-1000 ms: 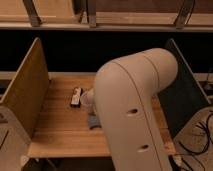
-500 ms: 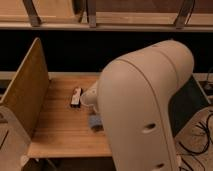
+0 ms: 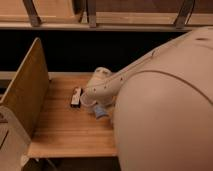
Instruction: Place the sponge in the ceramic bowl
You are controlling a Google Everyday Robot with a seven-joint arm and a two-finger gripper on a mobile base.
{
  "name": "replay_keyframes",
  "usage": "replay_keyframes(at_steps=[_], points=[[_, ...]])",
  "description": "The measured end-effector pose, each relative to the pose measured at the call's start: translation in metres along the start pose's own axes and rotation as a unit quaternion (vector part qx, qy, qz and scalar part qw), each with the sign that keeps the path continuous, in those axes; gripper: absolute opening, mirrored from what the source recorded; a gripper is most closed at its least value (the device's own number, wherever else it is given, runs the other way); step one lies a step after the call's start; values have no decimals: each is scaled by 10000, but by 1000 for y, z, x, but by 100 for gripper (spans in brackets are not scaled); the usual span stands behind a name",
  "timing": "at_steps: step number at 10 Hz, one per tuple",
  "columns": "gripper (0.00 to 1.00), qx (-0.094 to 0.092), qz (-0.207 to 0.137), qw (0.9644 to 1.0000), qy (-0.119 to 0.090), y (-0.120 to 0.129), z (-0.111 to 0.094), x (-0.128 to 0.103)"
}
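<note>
The sponge is a small blue-grey pad held above the wooden table, partly covered by the end of my arm. My gripper sits at the tip of the pale arm, right over the sponge's left edge and well above the table. The bulky white arm fills the right half of the camera view. The ceramic bowl is hidden from view.
A narrow dark-and-white oblong object lies just left of the gripper. A tilted wooden side panel walls the table's left side. A dark gap and a shelf rail run behind the table.
My arm has swung further across the view and now covers more of the table's right side. Its tip has risen with the sponge, which no longer lies on the table.
</note>
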Motion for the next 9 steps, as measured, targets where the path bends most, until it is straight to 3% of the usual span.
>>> replay_keyframes(at_steps=[3, 5, 9], points=[[6, 133, 391, 9989, 231, -27, -18, 51], [6, 200, 397, 9985, 328, -49, -23, 74], [6, 207, 381, 9985, 345, -54, -24, 77]])
